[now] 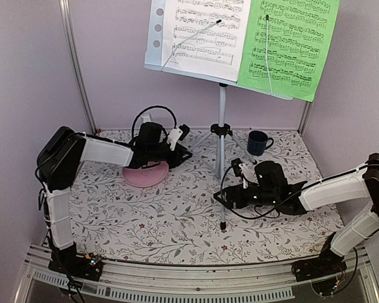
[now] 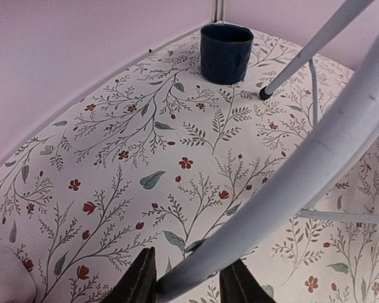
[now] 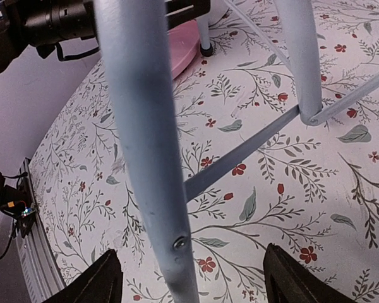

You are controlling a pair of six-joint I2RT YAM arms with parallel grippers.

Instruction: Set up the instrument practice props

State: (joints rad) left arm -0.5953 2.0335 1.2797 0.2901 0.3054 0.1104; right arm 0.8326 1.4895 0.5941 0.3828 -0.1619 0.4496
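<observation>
The pale blue-grey music stand (image 1: 155, 38) stands at the middle back on a silver tripod (image 1: 222, 126). A white music sheet (image 1: 205, 31) and a green music sheet (image 1: 290, 44) rest on its desk. My left gripper (image 1: 184, 151) is at the tripod's back-left leg. In the left wrist view that leg (image 2: 316, 151) runs down between the fingers, and my left gripper (image 2: 189, 284) is still closing on it. My right gripper (image 1: 226, 197) is at the front leg. In the right wrist view it (image 3: 192, 278) stands wide open around the leg (image 3: 145, 126), which is nearer the left finger and touches neither.
A pink plate (image 1: 145, 177) lies under my left arm, close to the back-left leg. A dark blue mug (image 1: 259, 142) stands at the back right beyond the tripod. Walls close the table on the left, back and right. The tripod braces (image 3: 240, 154) run low over the floral cloth.
</observation>
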